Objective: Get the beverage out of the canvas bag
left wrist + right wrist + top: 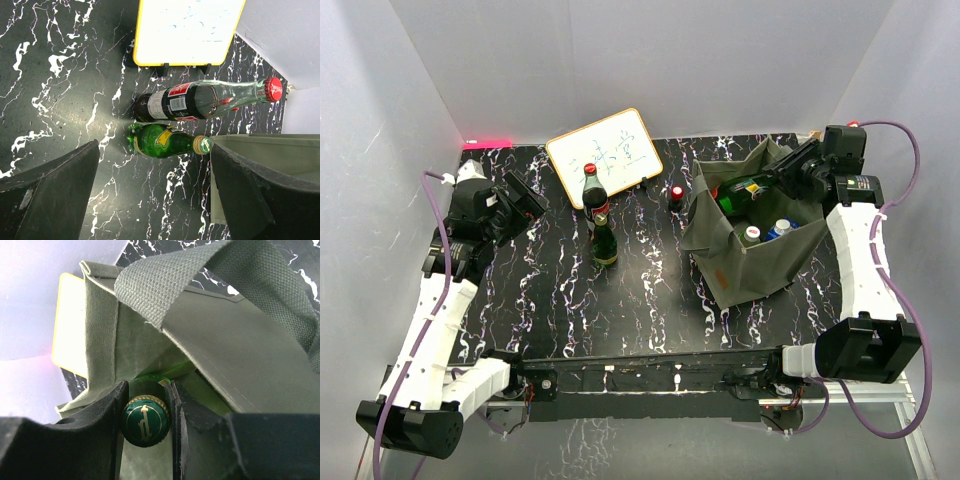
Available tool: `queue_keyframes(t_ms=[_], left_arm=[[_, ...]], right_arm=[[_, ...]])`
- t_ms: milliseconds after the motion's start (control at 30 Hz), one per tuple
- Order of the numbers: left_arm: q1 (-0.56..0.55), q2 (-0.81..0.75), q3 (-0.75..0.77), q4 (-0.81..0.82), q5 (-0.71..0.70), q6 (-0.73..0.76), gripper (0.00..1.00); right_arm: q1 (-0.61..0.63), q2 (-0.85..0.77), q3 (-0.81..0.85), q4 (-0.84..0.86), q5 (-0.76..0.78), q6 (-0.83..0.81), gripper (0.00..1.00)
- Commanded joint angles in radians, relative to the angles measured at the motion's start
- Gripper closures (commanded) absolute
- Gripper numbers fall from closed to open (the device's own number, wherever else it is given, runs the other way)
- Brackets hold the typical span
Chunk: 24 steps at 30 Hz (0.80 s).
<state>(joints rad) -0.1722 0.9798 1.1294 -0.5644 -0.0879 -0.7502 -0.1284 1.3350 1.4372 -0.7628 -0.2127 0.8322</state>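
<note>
Black marble table (620,290), white walls all round. The canvas bag (740,262) sits on the right half with its mouth up and its sides slumped. Your right gripper (145,400) is clamped on the neck of a green bottle (745,188), just under the cap (145,422). The bottle lies tilted – body inside the bag, neck out toward the far-right rim. My read is that the step is the extraction itself. Pull along the bottle's own axis first, then swing up, so the base doesn't rake the fabric wall. The handle strap (165,287) crosses right above the neck in the wrist view, so route under or around it, or I'd expect a snag. Glass neck is slick; the cap lip should act as a stop, so go slow and don't loosen. The bag is floppy and will likely drag along if the bottle catches. Your left gripper (530,195) is wide open, holding nothing and well apart from the bag, facing the cola bottle (594,192) and another green one (605,242) standing near the whiteboard (605,145) – it could come over to pin the bag. A white-capped bottle (751,234) and a blue one (781,228) sit close below, so keep clear of them.
</note>
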Motion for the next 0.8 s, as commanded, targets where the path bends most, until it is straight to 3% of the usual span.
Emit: queue_keyframes(t_ms=[0,433,767], left_arm=[[0.004,-0.019,0.019,0.013,0.013,0.022,0.09],[0.004,-0.008,0.038,0.026,0.031,0.058,0.09],[0.004,0.002,0.045,0.042,0.040,0.072,0.09]], right_arm=[[-0.041,-0.053,0.156,0.129,-0.085,0.148,0.92],[-0.085,-0.029,0.362,0.121,-0.169,0.247,0.92],[-0.081,0.116,0.548,0.167,-0.451,0.251,0.92]])
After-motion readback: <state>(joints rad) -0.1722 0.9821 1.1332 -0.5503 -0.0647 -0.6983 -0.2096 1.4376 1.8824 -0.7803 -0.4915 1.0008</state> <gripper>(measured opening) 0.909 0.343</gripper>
